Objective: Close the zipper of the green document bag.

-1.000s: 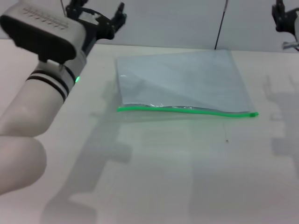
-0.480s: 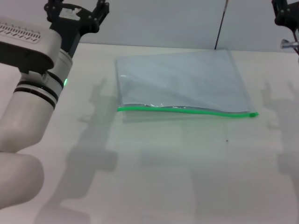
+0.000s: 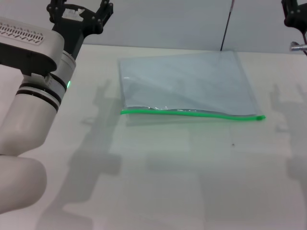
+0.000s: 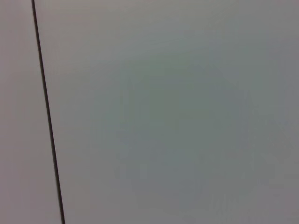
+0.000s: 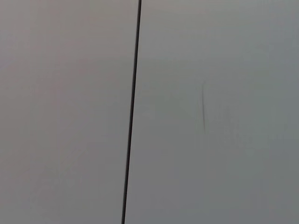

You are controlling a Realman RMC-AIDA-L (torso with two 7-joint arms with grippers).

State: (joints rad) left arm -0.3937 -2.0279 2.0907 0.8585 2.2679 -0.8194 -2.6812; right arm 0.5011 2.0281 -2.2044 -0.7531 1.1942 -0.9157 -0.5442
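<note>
The green document bag [image 3: 187,81] lies flat on the white table [image 3: 168,182], at its far edge in the head view. Its zipper [image 3: 192,113] is a bright green strip along the bag's near edge, ending in a small green tab [image 3: 260,117] at the right end. My left gripper [image 3: 80,8] is raised at the far left, well away from the bag, open and holding nothing. Only part of my right gripper [image 3: 293,13] shows, high in the far right corner. Both wrist views show just a plain wall with a thin dark line.
A thin dark vertical line [image 3: 227,24] runs down the wall behind the bag. My left arm's white forearm [image 3: 33,96] fills the near left side. Arm shadows fall on the table on both sides of the bag.
My left arm has swung leftward and back, away from the bag, during the first half second, then held nearly still. The right gripper has crept slightly upward. The bag has not moved.
</note>
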